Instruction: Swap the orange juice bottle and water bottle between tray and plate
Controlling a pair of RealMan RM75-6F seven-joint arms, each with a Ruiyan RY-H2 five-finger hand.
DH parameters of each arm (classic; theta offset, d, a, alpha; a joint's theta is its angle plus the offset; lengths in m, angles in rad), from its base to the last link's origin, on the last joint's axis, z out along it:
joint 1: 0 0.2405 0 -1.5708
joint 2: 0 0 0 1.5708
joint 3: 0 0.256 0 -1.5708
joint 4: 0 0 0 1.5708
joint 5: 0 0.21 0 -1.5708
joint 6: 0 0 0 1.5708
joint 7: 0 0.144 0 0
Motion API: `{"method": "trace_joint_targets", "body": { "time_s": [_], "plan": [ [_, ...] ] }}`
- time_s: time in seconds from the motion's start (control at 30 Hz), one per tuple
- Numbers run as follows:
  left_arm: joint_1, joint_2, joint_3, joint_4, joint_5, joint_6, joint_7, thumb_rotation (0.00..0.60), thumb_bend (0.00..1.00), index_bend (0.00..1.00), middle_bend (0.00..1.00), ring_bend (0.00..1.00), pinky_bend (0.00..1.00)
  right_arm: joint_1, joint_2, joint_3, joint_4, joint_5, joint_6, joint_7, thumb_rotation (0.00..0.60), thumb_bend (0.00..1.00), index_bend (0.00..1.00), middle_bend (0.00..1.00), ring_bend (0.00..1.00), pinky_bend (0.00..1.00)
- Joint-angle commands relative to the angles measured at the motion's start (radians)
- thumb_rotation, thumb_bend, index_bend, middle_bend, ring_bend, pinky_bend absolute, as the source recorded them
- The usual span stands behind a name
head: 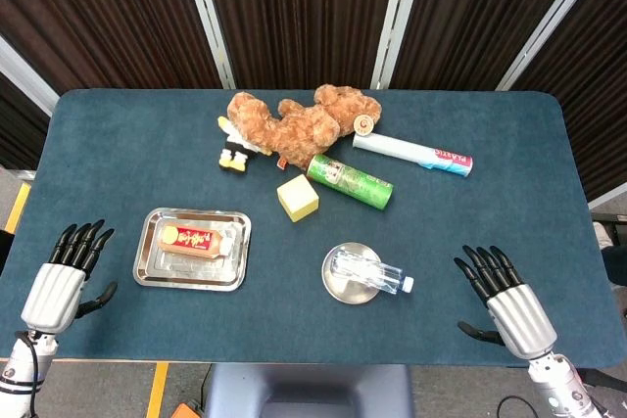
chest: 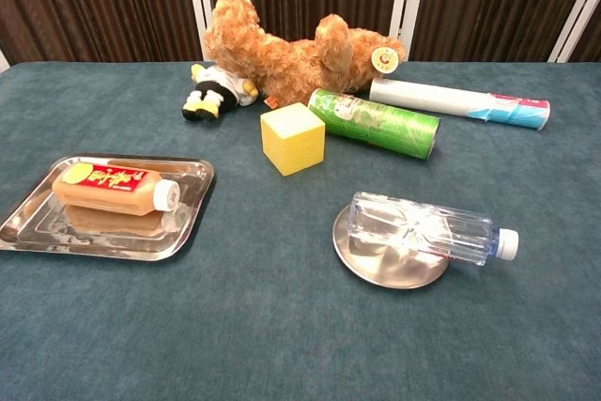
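While the orange juice bottle lies in the tray and the water bottle overhangs the plate, your left hand and right hand hover empty, fingers spread; nudge that round bottle and it likely rolls away.

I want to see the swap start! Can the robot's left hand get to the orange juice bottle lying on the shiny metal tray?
Probably yes. The left hand is open beside the rectangular metal tray, and only bare table lies between them. The orange juice bottle with the red label lies uncovered on its side.
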Motion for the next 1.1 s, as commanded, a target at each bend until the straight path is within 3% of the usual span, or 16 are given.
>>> {"method": "trace_joint_targets", "body": {
  "time_s": [0.03,0.5,0.6,0.67,0.87,1.1],
  "plan": [
    [0.000,0.001,0.002,-0.002,0.001,-0.003,0.000,0.600,0.32,0.00,0.00,0.00,0.01,-0.001,0.000,-0.001,-0.002,-0.001,0.002,-0.002,0.600,0.00,0.00,0.00,0.00,0.00],
    [-0.107,-0.029,0.008,0.020,0.035,-0.154,0.004,0.600,0.33,0.00,0.00,0.00,0.01,-0.002,0.014,-0.012,-0.028,0.009,-0.021,-0.011,0.600,0.00,0.00,0.00,0.00,0.00],
    [-0.227,-0.056,-0.018,0.049,-0.015,-0.366,-0.051,0.600,0.34,0.00,0.00,0.00,0.01,0.006,0.007,-0.014,-0.026,0.019,-0.054,-0.026,0.600,0.00,0.00,0.00,0.00,0.00],
    [-0.277,-0.081,-0.029,0.081,-0.033,-0.443,-0.067,0.600,0.34,0.00,0.00,0.00,0.02,0.007,0.005,-0.011,-0.028,0.026,-0.061,-0.031,0.600,0.00,0.00,0.00,0.00,0.00],
    [-0.357,-0.167,-0.041,0.176,-0.071,-0.560,-0.092,0.600,0.34,0.00,0.00,0.00,0.02,0.010,0.000,-0.009,-0.027,0.036,-0.074,-0.041,0.600,0.00,0.00,0.00,0.00,0.00],
    [-0.402,-0.231,-0.043,0.267,-0.099,-0.613,-0.094,0.600,0.34,0.00,0.00,0.00,0.04,0.008,0.004,-0.003,-0.031,0.045,-0.069,-0.038,0.600,0.00,0.00,0.00,0.00,0.00]
  ]
}}
